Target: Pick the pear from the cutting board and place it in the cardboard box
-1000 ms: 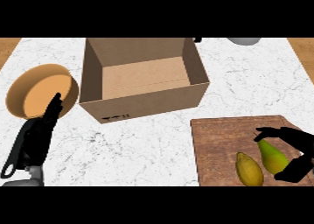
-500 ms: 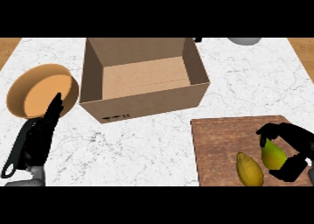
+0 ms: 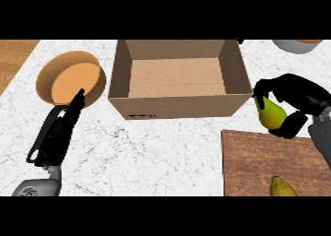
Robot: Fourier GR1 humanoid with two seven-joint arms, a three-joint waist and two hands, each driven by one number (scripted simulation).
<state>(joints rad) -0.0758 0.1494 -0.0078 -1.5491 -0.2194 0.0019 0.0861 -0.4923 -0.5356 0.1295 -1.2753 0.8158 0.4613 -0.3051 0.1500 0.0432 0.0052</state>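
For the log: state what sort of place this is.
Probably a kitchen counter: white marble top, wooden cutting board with fruit, and an orange bowl beside a cardboard box.

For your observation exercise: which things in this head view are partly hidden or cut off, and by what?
- Pear: partly covered by the right hand curled round it.
- Second fruit on the cutting board: cut off by the lower edge.
- Bowl: only its lower rim shows at the top edge.
- Box: the near wall hides part of the floor.
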